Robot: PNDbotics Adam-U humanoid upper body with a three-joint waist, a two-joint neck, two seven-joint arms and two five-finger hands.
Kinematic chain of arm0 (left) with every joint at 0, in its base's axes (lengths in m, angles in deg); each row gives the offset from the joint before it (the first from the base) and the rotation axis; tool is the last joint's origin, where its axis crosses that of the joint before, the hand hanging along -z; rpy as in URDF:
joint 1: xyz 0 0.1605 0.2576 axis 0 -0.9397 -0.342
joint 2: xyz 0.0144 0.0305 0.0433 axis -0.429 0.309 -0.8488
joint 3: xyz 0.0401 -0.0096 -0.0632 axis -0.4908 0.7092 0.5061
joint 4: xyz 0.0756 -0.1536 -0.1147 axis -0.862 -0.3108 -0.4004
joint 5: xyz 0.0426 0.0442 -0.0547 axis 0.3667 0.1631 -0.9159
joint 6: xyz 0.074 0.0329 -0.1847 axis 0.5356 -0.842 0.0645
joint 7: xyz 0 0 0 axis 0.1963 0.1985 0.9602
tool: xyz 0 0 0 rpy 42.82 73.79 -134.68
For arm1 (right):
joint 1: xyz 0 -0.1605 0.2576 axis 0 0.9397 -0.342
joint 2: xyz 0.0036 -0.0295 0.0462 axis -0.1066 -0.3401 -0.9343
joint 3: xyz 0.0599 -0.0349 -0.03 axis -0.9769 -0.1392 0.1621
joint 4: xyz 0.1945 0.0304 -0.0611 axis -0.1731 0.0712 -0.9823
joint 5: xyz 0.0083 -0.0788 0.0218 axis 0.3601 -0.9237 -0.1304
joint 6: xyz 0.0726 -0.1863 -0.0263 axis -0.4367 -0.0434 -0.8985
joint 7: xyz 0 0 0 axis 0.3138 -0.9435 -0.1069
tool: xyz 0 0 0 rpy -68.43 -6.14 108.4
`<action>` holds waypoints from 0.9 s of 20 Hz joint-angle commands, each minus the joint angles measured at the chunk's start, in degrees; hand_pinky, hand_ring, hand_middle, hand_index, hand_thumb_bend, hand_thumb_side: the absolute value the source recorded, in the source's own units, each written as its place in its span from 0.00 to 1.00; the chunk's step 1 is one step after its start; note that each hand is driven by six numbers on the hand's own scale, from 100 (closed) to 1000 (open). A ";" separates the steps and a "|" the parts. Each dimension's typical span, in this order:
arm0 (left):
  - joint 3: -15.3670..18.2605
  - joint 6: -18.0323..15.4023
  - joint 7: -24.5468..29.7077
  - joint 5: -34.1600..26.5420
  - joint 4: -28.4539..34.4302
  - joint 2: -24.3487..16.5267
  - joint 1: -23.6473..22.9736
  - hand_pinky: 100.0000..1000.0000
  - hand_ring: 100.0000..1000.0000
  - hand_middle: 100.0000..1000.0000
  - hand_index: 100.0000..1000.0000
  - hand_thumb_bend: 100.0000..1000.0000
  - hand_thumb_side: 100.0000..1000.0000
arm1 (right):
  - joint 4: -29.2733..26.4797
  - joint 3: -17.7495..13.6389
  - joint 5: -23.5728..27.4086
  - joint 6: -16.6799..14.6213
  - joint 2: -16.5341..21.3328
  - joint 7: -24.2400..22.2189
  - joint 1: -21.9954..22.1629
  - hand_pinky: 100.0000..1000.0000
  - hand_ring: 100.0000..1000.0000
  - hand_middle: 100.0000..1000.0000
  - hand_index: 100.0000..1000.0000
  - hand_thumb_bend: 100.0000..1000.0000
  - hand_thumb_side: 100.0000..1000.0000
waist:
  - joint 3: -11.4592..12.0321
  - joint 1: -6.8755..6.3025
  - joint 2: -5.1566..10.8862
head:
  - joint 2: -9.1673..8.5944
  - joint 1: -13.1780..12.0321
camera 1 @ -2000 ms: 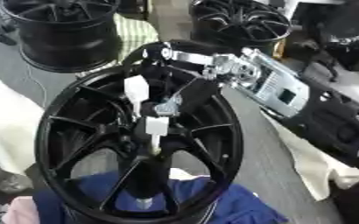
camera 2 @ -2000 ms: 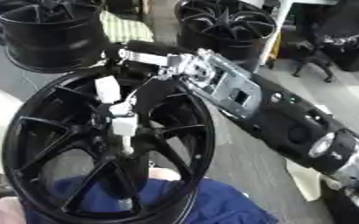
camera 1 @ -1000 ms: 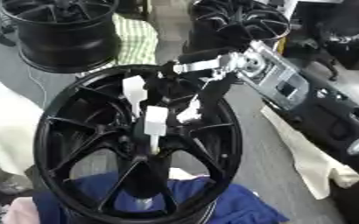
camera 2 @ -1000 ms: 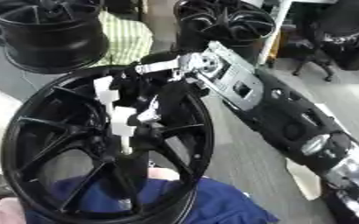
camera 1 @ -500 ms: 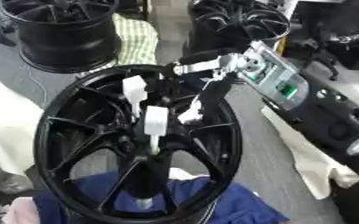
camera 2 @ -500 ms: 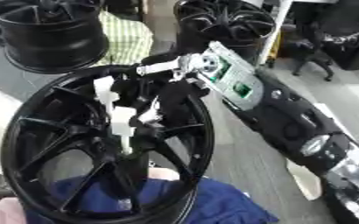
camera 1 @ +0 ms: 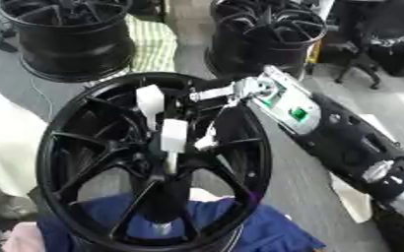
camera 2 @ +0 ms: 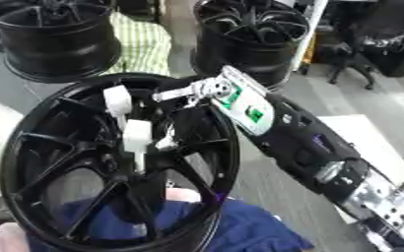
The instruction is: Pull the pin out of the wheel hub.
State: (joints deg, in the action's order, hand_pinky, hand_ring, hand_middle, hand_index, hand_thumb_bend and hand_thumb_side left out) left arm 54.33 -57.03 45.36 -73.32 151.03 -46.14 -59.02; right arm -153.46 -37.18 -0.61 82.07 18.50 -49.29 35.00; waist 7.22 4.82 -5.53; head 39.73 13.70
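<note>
The right hand [camera 1: 207,106] reaches into the middle of the frame over the wheel hub [camera 1: 153,157], its dark fingers [camera 1: 204,118] bent down among the spokes near the hub's centre; whether they are clamped on anything cannot be told, since they blur into the black metal. Just left of the fingers stands the white pin [camera 1: 173,137], upright at the centre of the hub, with a second white piece [camera 1: 150,101] angled above it toward the upper rim; the smaller white bit [camera 1: 207,142] is the hand's own fingertip. Behind the hand, a silver wrist joint [camera 2: 212,88] and a white forearm panel with a green patch [camera 2: 249,110] lead to the black arm [camera 2: 326,162], which runs to the lower right corner. The wheel hub is a black spoked rim filling the left and centre of the frame, resting over blue cloth [camera 1: 240,229] at the bottom edge. Two more black rims [camera 1: 67,34] [camera 1: 270,32] stand on the floor at the top, with a green checked cloth [camera 1: 153,47] between them. The left hand shows in neither view.
</note>
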 commanded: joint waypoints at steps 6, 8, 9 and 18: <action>0.07 -0.12 0.15 0.02 0.70 -0.35 0.65 0.54 0.58 0.50 0.87 0.16 0.62 | -1.07 -0.69 -0.01 -0.74 0.75 0.64 -1.35 0.70 0.79 0.73 0.84 0.32 0.33 | 0.02 -0.37 0.55 | -0.05 0.16; 0.08 -0.13 0.17 0.03 0.69 -0.35 0.65 0.54 0.58 0.50 0.87 0.16 0.62 | -1.38 -0.63 0.14 -0.60 0.80 0.82 -1.37 0.70 0.79 0.73 0.84 0.32 0.33 | 0.01 -0.37 0.55 | -0.05 0.16; 0.08 -0.13 0.18 0.03 0.68 -0.35 0.65 0.54 0.58 0.50 0.87 0.16 0.62 | -1.45 -0.61 0.17 -0.55 0.82 0.85 -1.37 0.70 0.79 0.73 0.84 0.32 0.33 | 0.01 -0.37 0.55 | -0.05 0.17; 0.03 -0.08 0.26 0.04 0.65 -0.30 0.65 0.54 0.58 0.50 0.87 0.16 0.62 | -2.45 -0.39 0.04 -0.11 0.50 1.97 -1.71 0.68 0.73 0.59 0.69 0.28 0.31 | 0.14 -0.34 0.60 | 0.05 0.25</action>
State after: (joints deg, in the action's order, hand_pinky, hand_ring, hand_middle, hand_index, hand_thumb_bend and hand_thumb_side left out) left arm 54.33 -57.01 45.42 -73.35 151.01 -46.13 -59.02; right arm -154.65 -37.16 -0.75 81.84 18.28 -47.61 34.57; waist 7.31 4.82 -5.53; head 39.73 13.79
